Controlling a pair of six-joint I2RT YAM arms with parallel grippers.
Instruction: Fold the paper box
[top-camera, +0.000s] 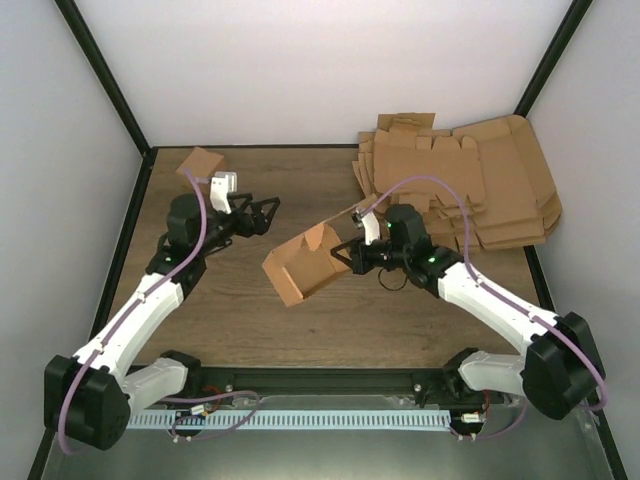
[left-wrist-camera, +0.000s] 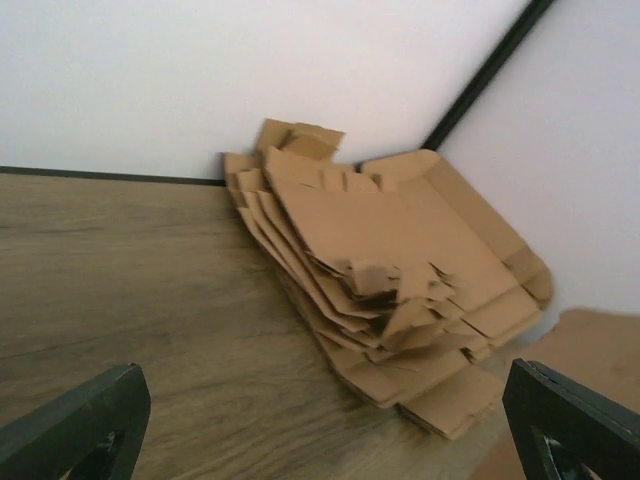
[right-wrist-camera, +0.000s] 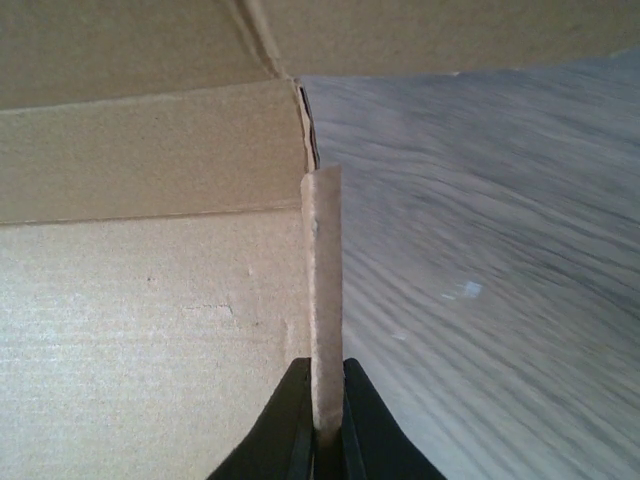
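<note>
**Landmark:** the stack of flat cardboard blanks (top-camera: 480, 190) (left-wrist-camera: 390, 270) lies in the far right corner of the desk (top-camera: 300, 330).

**Paper box:** the paper box (top-camera: 305, 265) (right-wrist-camera: 150, 330) is to the left of the stack and nearer the arm bases. It has the form of a partly raised tray with upright walls, and it is tilted. Whether its lower edge touches the desk cannot be determined.

**Right end effector:** the right end effector (top-camera: 345, 255) (right-wrist-camera: 325, 420) is between the stack and the paper box. Its jaws are closed on the box wall that faces the stack. In the right wrist view this thin wall runs edge-on between the two fingers.

**Left end effector:** the left end effector (top-camera: 268, 215) (left-wrist-camera: 320, 440) is further left of the stack than the paper box and well apart from it. Its jaws are fully spread and hold nothing. Its wrist camera looks across the desk at the stack.

**Other item:** a small folded box (top-camera: 203, 163) is at the far edge, well to the left of the stack.
</note>
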